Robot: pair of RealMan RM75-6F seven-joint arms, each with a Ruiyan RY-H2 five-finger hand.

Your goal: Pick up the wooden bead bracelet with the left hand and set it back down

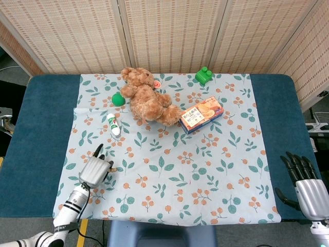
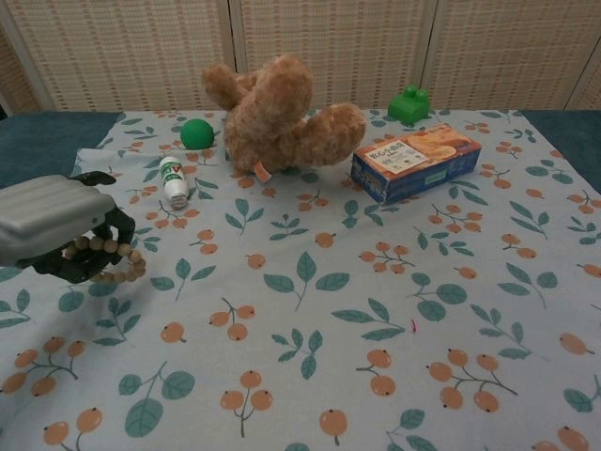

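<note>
My left hand [image 2: 61, 230] holds the wooden bead bracelet [image 2: 111, 261] lifted above the floral cloth at the left; the beads hang from its curled fingers. In the head view the left hand [image 1: 94, 170] sits over the cloth's left side, and only a few beads of the bracelet [image 1: 111, 169] peek out beside it. My right hand [image 1: 306, 182] is held above the table's front right corner, fingers apart, holding nothing.
A brown teddy bear [image 1: 147, 98], a green ball [image 1: 118, 99], a small white bottle [image 1: 113, 124], an orange snack box [image 1: 201, 115] and a green toy block [image 1: 203, 75] lie on the far half of the floral cloth [image 1: 205, 175].
</note>
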